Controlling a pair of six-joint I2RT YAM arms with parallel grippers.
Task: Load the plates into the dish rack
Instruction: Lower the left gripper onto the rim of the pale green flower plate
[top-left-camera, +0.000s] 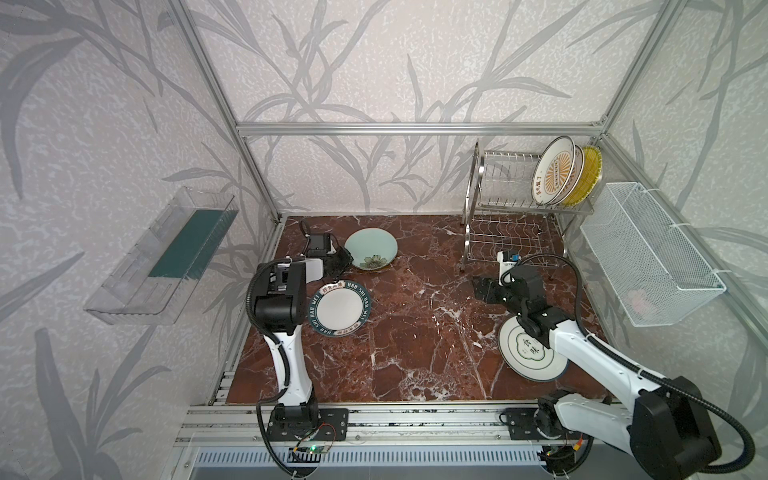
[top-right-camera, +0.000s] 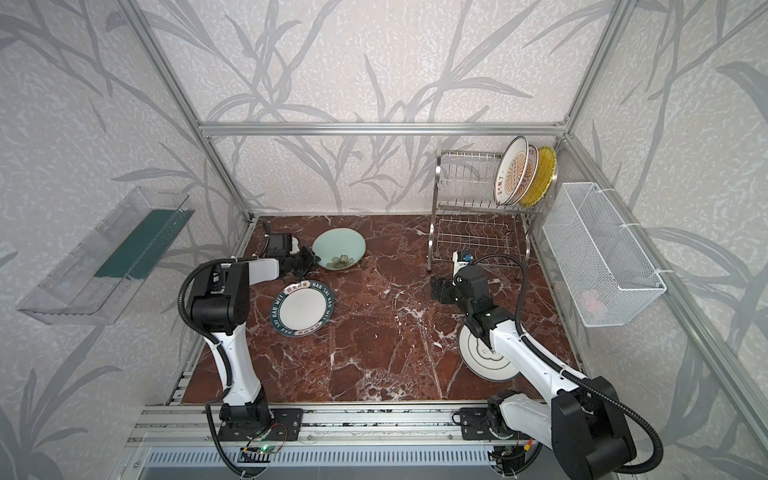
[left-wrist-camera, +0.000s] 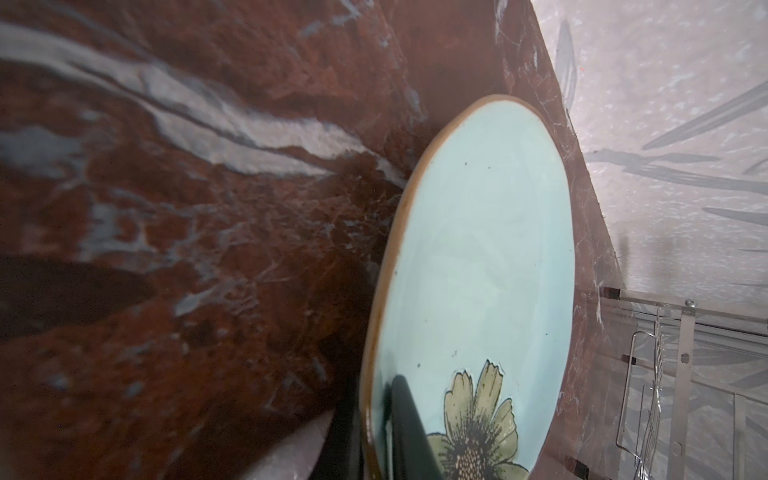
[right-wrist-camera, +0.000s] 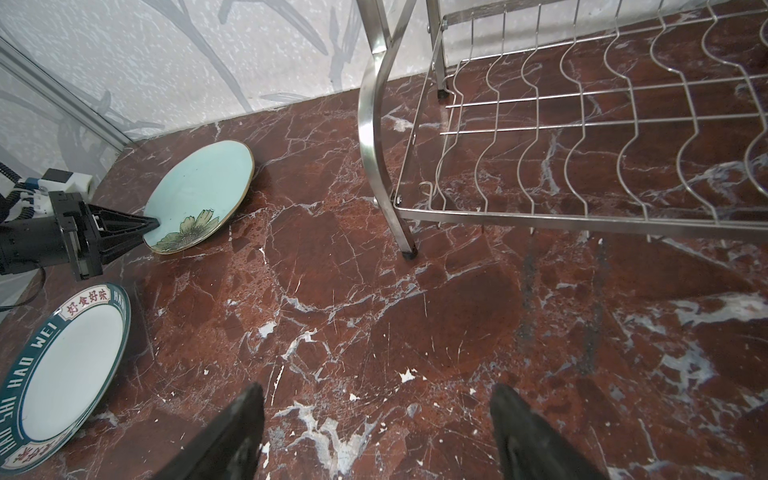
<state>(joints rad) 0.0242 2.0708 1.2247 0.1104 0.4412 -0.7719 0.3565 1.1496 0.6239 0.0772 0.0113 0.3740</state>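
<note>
A pale green flower plate (top-left-camera: 371, 249) (right-wrist-camera: 199, 191) lies at the back left of the marble table. My left gripper (top-left-camera: 345, 259) (left-wrist-camera: 376, 409) is shut on its near rim, one finger (left-wrist-camera: 401, 399) on the plate's face and the other under the rim. A teal-rimmed lettered plate (top-left-camera: 340, 307) lies flat in front of it. My right gripper (top-left-camera: 478, 289) (right-wrist-camera: 376, 399) hovers open and empty over bare table, in front of the dish rack (top-left-camera: 498, 205). My right arm partly covers a white cloud-emblem plate (top-left-camera: 528, 353). Two sunburst plates (top-left-camera: 555, 172) and a yellow plate (top-left-camera: 590, 174) stand in the rack's upper tier.
A white mesh basket (top-left-camera: 648, 257) hangs on the right wall beside the rack. A clear plastic tray (top-left-camera: 162, 257) is fixed to the left wall. Aluminium frame posts bound the table. The rack's lower tier (right-wrist-camera: 582, 124) holds nothing.
</note>
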